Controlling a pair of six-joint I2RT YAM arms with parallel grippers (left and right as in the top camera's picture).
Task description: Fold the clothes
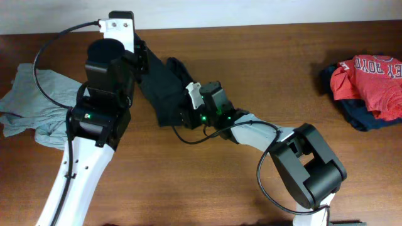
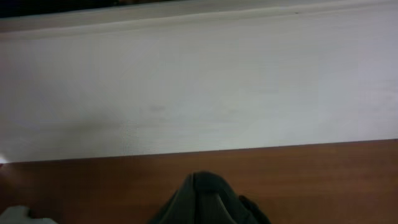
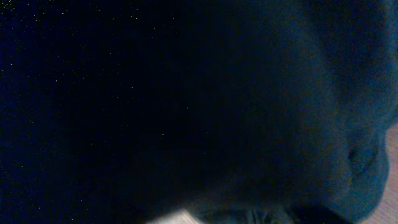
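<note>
Left hand (image 1: 142, 59) clamped on shirt (image 1: 164, 85); right hand (image 1: 182, 113) buried in fabric, half open and closing. Grip one edge only.

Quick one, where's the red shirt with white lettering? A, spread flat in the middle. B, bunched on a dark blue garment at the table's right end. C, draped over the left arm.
B: the red fabric shirt with white lettering sits crumpled on a dark blue garment at the right end of the wooden table.
</note>
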